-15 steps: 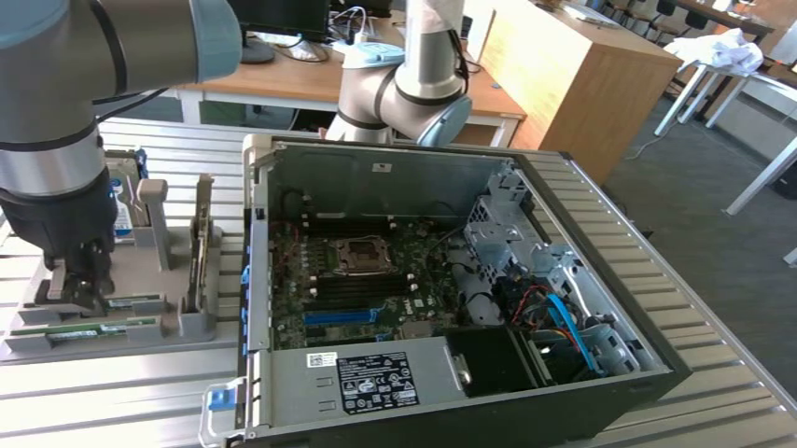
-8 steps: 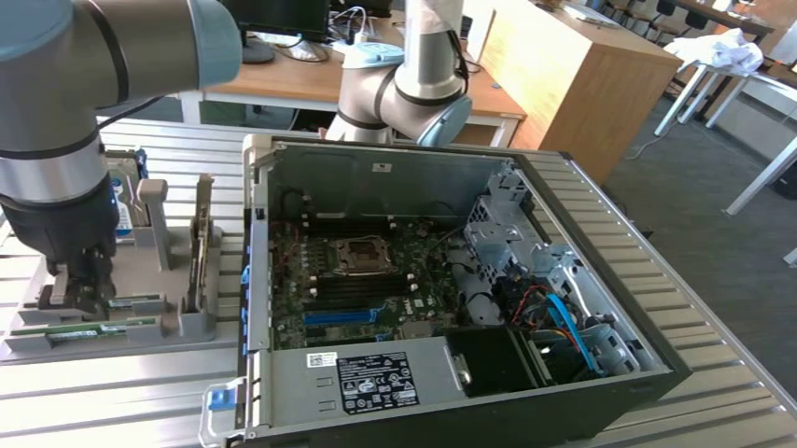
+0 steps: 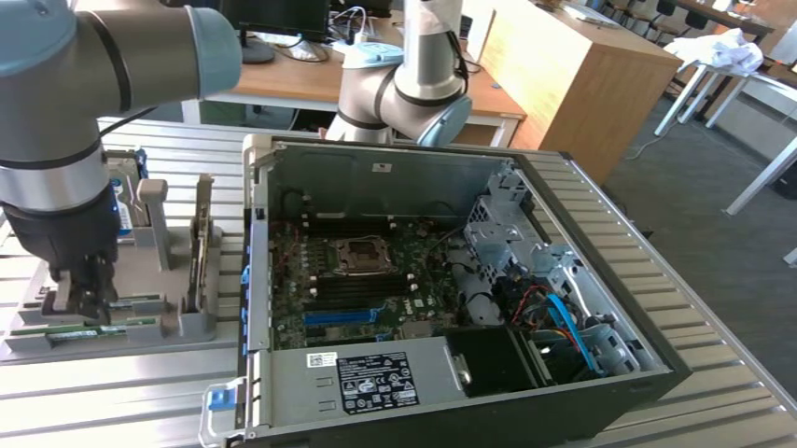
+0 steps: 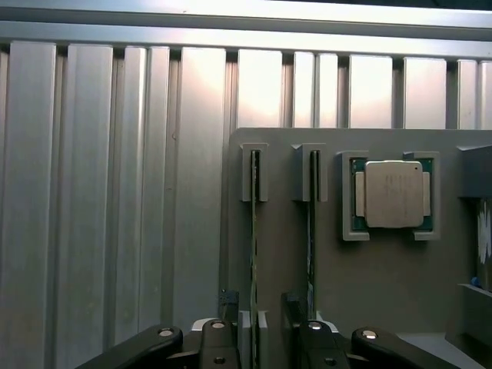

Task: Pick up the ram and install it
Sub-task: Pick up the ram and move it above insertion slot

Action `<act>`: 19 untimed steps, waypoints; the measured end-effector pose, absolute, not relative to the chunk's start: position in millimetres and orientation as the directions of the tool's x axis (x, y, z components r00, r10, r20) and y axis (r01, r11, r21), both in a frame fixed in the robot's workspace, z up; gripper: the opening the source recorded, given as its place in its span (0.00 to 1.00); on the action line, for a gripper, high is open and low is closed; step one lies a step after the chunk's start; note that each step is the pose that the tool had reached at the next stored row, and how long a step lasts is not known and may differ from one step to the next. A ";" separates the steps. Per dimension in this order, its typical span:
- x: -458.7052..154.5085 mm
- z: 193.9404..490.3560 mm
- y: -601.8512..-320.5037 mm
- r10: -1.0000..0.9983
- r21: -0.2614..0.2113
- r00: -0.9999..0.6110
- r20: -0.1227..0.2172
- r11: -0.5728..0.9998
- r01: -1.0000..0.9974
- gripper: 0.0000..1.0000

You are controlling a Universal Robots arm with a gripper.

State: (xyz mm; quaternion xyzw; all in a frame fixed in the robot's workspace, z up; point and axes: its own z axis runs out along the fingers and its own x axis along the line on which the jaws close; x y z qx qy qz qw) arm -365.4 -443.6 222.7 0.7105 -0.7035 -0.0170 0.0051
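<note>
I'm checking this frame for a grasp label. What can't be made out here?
- The ram: edge-on in the wrist view, so its chips and label are unseen. In the exterior view the gripper partly covers it.
- Whether the open gripper touches the ram: cannot tell in either view.
- Board slots: too small in the exterior view to tell free from filled.
- Processor markings: too faint to read.
- Tray: cut off by the wrist view's edge.
</note>
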 end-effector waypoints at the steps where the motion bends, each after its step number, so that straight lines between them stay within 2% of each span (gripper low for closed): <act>1: -365.5 221.6 -443.6 -1.000 0.031 0.010 -0.017 -0.010 -0.999 0.36; 19: -365.4 208.4 -443.7 -1.000 0.031 0.010 -0.017 -0.010 -0.999 0.36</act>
